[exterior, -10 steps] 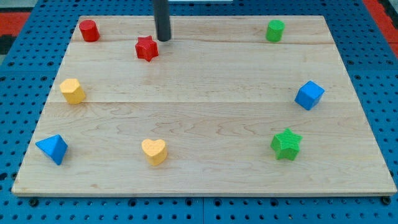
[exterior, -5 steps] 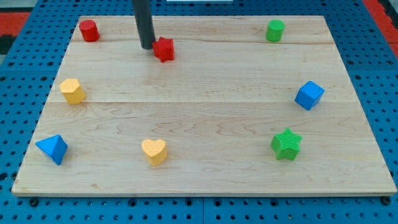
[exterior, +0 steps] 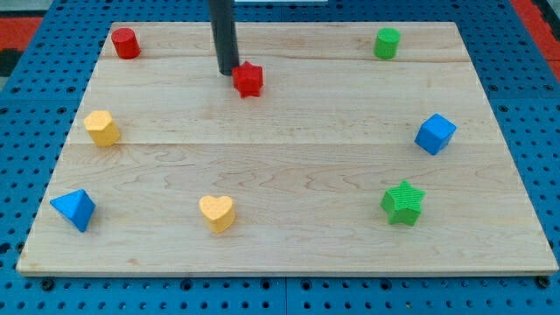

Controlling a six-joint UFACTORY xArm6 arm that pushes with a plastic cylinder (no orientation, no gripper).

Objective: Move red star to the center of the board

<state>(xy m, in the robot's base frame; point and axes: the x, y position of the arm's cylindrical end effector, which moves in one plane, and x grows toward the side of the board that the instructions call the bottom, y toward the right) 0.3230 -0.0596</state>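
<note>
Red star (exterior: 248,80) beside my tip (exterior: 228,72) (touching)

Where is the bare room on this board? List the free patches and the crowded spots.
The widest bare patch is the middle, bordered by the red star, blue cube, green star and yellow heart. The top edge from my tip to the green cylinder is free. It is crowded where my tip meets the red star.

Bright, even overhead light; pale wooden table (exterior: 289,175) lit uniformly, no glare. Soft, short shadows beneath blocks. Focus sharp throughout; no motion blur, no visible edge distortion.
</note>
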